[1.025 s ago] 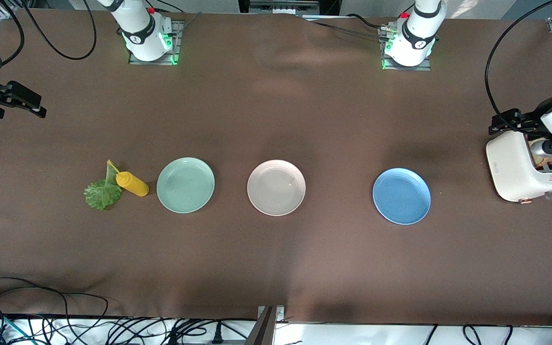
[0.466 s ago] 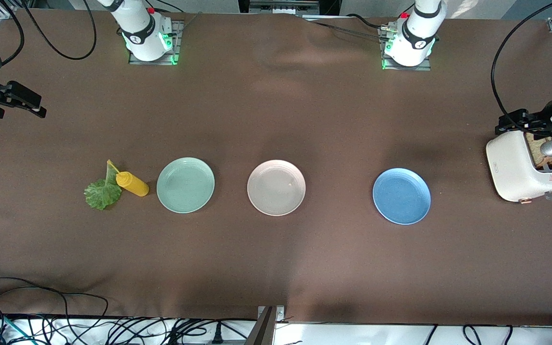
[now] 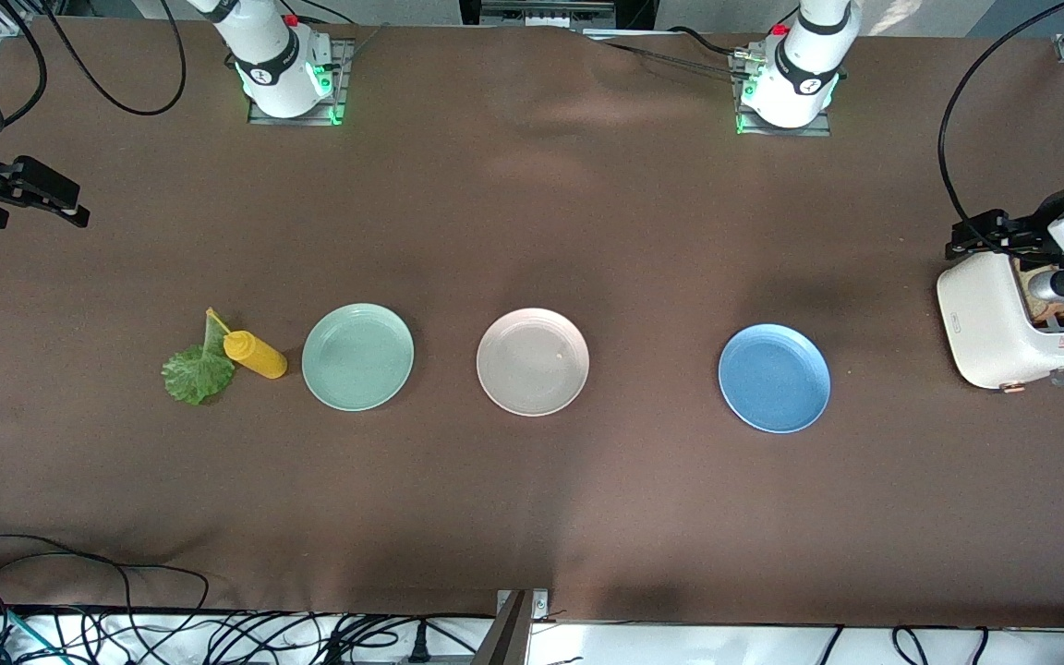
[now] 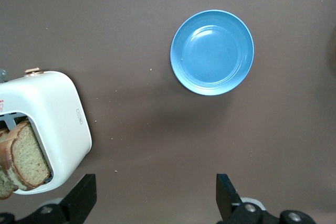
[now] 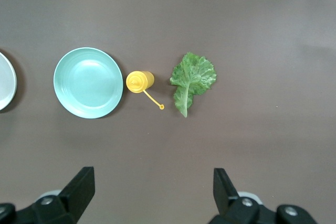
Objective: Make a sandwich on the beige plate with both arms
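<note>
The desk (image 3: 532, 517) is plain dark brown. On it sit a mint-green plate (image 3: 357, 356), a pale beige plate (image 3: 532, 361) and a blue plate (image 3: 774, 378). The lettuce leaf (image 3: 198, 371) is crinkly green, the squeeze bottle (image 3: 255, 355) yellow, the toaster (image 3: 1003, 323) cream-white, and its bread slices (image 4: 26, 156) speckled brown.

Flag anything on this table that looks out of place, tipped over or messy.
Little stands out. The yellow squeeze bottle has its cap off and hanging by its tether, right beside the lettuce leaf, which lies on the bare tablecloth. The beige plate holds nothing yet; the bread slices sit in the toaster.
</note>
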Controlling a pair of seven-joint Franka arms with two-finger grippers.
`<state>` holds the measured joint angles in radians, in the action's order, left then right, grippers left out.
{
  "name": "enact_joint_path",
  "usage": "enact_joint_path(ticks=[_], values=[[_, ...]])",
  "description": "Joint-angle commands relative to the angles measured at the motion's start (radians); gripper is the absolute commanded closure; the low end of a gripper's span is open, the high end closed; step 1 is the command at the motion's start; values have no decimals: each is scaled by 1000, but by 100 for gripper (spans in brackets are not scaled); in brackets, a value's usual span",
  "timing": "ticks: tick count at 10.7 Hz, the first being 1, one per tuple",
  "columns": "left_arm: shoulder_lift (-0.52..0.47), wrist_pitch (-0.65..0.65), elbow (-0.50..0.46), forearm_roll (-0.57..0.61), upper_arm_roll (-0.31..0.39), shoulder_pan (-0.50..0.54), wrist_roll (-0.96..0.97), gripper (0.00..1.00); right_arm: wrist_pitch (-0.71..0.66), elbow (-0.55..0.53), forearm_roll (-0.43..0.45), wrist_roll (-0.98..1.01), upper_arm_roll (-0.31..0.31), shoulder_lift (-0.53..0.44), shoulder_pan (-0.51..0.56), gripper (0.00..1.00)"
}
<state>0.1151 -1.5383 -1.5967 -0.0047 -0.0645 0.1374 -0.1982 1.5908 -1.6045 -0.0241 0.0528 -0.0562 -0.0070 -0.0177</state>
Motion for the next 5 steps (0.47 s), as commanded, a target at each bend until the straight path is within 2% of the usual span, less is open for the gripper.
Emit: enact_joint_path(ticks=[1, 5], values=[[-2, -13, 1, 8, 0, -5, -10, 0, -15, 21, 10, -7, 1, 4, -2, 0], [23, -11, -3, 44, 6, 28, -12, 0, -20, 21, 10, -7, 1, 4, -2, 0]])
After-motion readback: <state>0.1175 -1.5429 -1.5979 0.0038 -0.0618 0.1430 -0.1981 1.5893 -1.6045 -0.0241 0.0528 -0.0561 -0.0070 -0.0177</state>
